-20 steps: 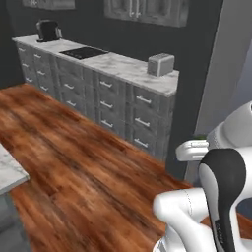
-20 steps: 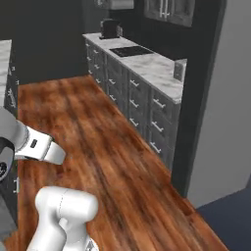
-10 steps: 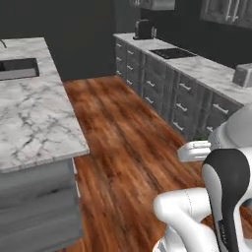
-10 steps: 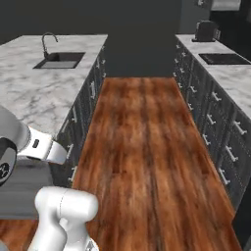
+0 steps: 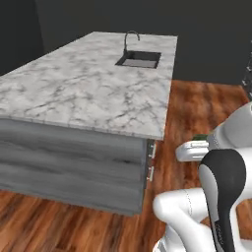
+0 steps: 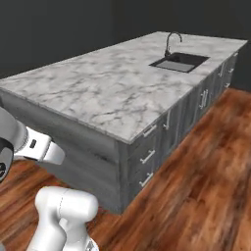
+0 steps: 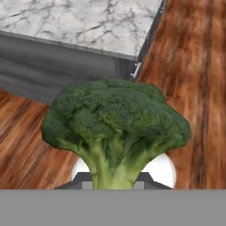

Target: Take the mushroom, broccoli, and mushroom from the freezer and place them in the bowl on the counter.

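The broccoli (image 7: 117,128) sits right in front of the hand camera, stalk down and dark green head up, and the jaws are closed narrowly on its stalk, holding it clear of the floor. From the left base view a small green patch of it (image 5: 200,137) peeks out just above the white hand, beside the arm's dark elbow. Below and behind the floret lies the reddish wood floor (image 7: 194,79), and beyond that the corner of a long island with a white marble worktop (image 5: 93,88) veined in grey. The worktop's dark grey side panel (image 5: 69,167) faces the robot, and silver bar handles (image 6: 147,157) run down the drawers on the adjoining side. Far along the worktop a dark sink (image 6: 179,62) is set into the marble, with a curved tap (image 6: 171,41) standing at its far edge. The broccoli is well apart from the worktop, hanging over the floor near the island's corner. Dark walls close the room behind the island.
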